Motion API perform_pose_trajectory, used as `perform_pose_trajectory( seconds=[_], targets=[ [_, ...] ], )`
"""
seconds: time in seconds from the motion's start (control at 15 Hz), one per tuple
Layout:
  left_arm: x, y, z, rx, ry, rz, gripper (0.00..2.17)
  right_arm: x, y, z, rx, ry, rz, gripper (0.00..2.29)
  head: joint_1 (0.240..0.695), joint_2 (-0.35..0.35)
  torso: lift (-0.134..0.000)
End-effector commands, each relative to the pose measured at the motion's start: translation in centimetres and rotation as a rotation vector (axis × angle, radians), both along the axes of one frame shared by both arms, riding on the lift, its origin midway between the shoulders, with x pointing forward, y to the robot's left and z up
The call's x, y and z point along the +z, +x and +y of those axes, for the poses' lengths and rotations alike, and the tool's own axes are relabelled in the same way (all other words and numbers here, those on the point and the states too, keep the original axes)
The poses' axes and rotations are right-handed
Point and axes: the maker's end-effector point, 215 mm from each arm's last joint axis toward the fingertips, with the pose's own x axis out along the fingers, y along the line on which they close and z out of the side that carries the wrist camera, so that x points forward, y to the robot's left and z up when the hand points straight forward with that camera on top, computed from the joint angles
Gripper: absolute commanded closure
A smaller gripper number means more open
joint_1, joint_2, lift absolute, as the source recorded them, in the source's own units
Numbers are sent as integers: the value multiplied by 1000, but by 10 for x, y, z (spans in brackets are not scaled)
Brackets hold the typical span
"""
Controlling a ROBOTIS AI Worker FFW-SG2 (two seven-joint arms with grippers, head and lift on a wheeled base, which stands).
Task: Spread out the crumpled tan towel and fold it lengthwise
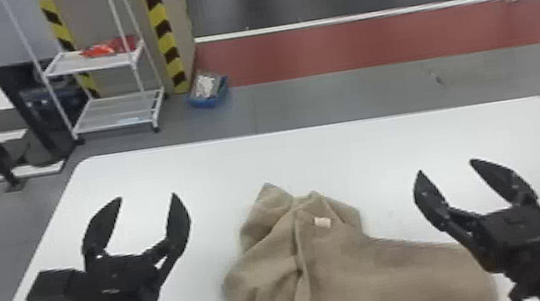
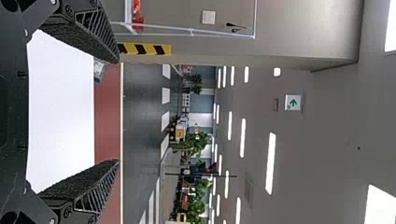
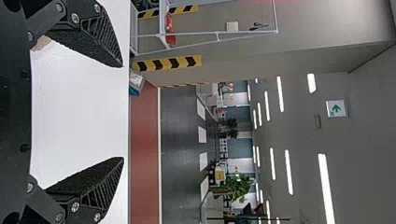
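The tan towel [image 1: 352, 272] lies crumpled on the white table, with raised folds along its left part, a small white tag near its far end and a smoother stretch toward the right. To the left of the towel, my left gripper [image 1: 148, 196] is open with nothing between its fingers. My right gripper [image 1: 445, 166] is open too, its arm overlapping the towel's right edge in the head view. In the left wrist view, the left gripper [image 2: 117, 112] has widely parted fingers. The right gripper [image 3: 123, 112] likewise has parted fingers, and a bit of towel [image 3: 42, 44] shows beside one finger.
The white table [image 1: 186, 169] has rounded far corners. On the floor beyond it stand a white wire rack [image 1: 119, 110] and a blue bin [image 1: 208, 90]. Dark posts rise at the far left.
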Motion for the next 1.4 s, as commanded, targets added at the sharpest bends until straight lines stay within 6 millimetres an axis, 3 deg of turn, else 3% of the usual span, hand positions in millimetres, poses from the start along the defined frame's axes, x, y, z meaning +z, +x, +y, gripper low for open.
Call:
perform_pose_trajectory(
  seconds=[0.0, 0.93, 1.13, 1.33],
  targets=[
    [0, 0, 0, -1, 0, 1, 137, -1, -1, 1, 1, 3, 3, 188, 695, 46, -124],
    [0, 0, -3, -7, -2, -1, 137, 0, -1, 0, 2, 2, 2, 188, 695, 44, -124],
    [-2, 1, -3, -7, -1, 4, 137, -9, -4, 9, 53, 17, 26, 188, 695, 46, -124],
    [-5, 2, -3, -6, -1, 8, 137, -18, -8, 32, 133, 62, 45, 218, 695, 58, -124]
  ],
)
